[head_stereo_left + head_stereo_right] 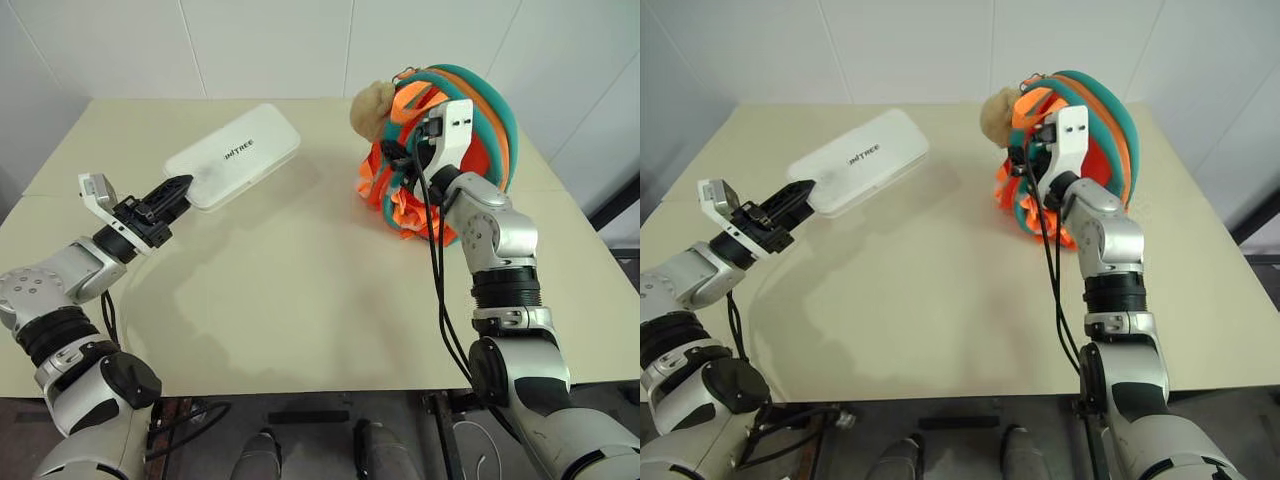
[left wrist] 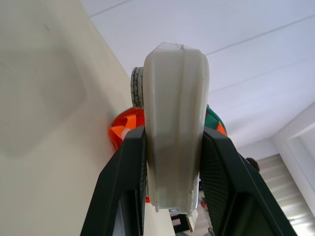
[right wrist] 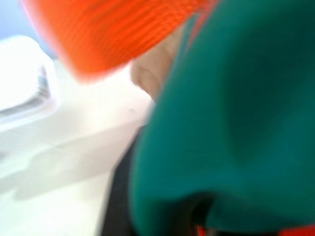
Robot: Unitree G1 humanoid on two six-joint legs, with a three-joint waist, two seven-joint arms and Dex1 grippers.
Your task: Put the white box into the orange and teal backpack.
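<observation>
Now my left fingers (image 1: 176, 190) pinch only one end of the white box (image 1: 233, 155), so it may tip; whether my right fingers (image 1: 400, 158) grip the backpack (image 1: 480, 120) I cannot tell.

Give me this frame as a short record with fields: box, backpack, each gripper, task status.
white box: held off the table at one end, tilted
left gripper: shut on the white box
orange and teal backpack: on the table's far right, beige plush on its side
right gripper: at the backpack, fingers hidden
status: box not yet inside
</observation>
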